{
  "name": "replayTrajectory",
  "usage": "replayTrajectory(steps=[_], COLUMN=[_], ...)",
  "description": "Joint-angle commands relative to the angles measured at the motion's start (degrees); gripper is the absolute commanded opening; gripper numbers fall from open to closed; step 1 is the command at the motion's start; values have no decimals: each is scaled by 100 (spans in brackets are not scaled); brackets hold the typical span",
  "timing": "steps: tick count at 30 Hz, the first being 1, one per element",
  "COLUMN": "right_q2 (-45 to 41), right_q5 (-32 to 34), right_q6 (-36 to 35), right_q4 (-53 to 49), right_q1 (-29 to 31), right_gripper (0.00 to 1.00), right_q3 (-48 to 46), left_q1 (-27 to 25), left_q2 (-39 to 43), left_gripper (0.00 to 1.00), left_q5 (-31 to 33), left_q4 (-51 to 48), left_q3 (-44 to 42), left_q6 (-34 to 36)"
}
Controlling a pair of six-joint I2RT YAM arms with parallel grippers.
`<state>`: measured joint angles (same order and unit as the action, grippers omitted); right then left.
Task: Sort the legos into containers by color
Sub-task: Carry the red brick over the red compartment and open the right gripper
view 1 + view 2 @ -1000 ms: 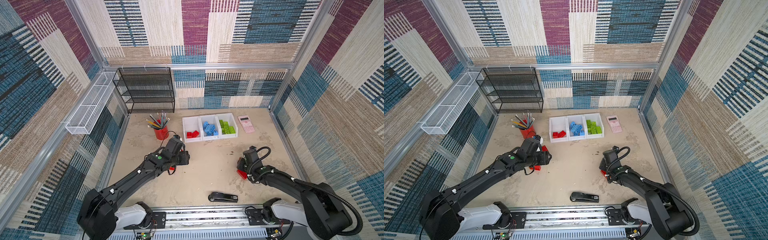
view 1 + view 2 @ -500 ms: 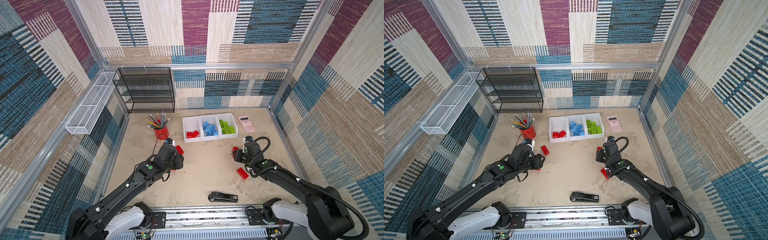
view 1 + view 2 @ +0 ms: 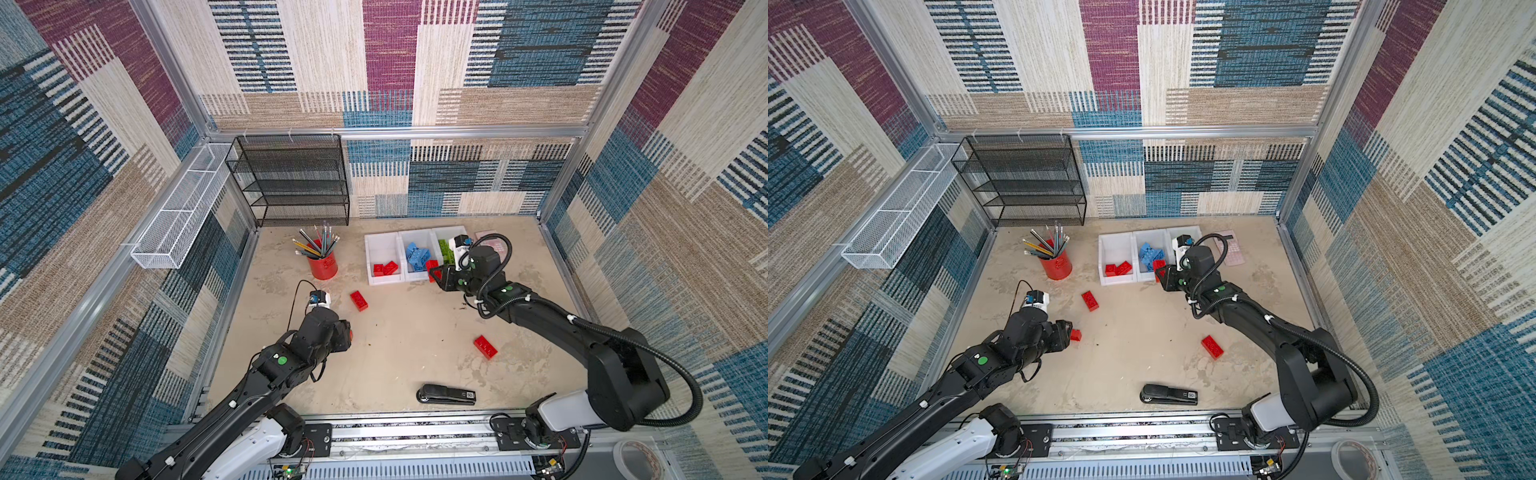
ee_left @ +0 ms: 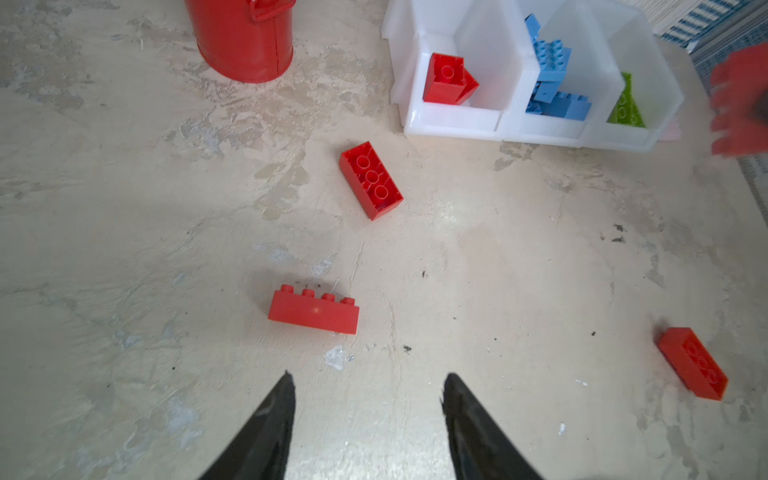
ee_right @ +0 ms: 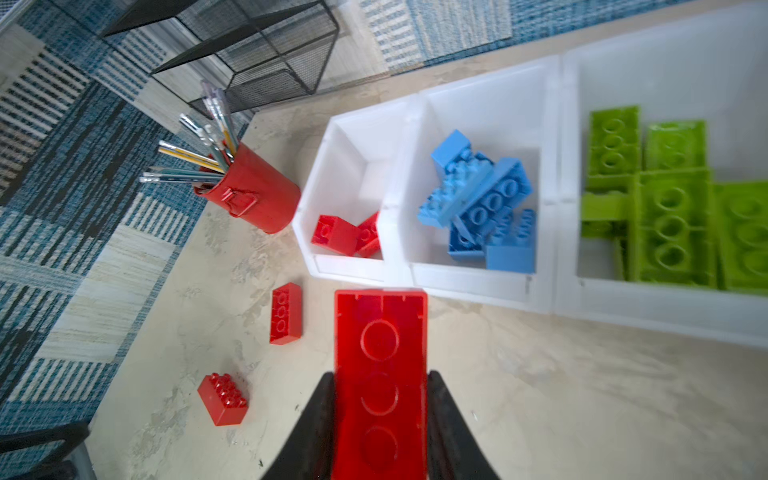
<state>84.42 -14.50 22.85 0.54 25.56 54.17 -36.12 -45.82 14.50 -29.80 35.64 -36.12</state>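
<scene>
Three joined white containers [image 3: 380,239] stand at the back: red legos [image 3: 385,269] in the left one, blue [image 3: 417,255] in the middle, green [image 5: 669,208] in the right. My right gripper [image 5: 381,374] is shut on a red lego [image 5: 380,324], studs down, and holds it just before the middle container's front wall [image 3: 434,272]. My left gripper [image 4: 368,378] is open and empty, low over the table, with a red lego [image 4: 313,311] lying a little ahead of it. Two more red legos [image 3: 358,300] [image 3: 485,346] lie loose on the table.
A red pencil cup [image 3: 322,266] stands left of the containers. A black stapler [image 3: 446,394] lies near the front edge. A black mesh shelf [image 3: 291,183] is at the back left, a white wire tray [image 3: 178,216] on the left wall, and a pink calculator [image 3: 1235,253] behind my right arm.
My right gripper closed on a red lego at the front right and carried it back to the containers. My left arm drew back slightly toward the front.
</scene>
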Motion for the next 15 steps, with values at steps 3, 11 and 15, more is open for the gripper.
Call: replayTrajectory(steps=[3, 11, 15], right_q2=[880, 2338, 2932], right_q5=[-211, -343, -386], right_q6=[-201, -210, -211], right_q4=[137, -167, -355], right_q1=[270, 430, 432], right_gripper=[34, 35, 36], right_q3=[965, 2470, 3142], left_q1=[8, 10, 21], left_q2=[7, 14, -21], left_gripper=[59, 59, 59], left_q5=[1, -87, -155], left_q4=[-6, 131, 220], left_q3=[-254, -578, -718], left_q6=[-312, -496, -554])
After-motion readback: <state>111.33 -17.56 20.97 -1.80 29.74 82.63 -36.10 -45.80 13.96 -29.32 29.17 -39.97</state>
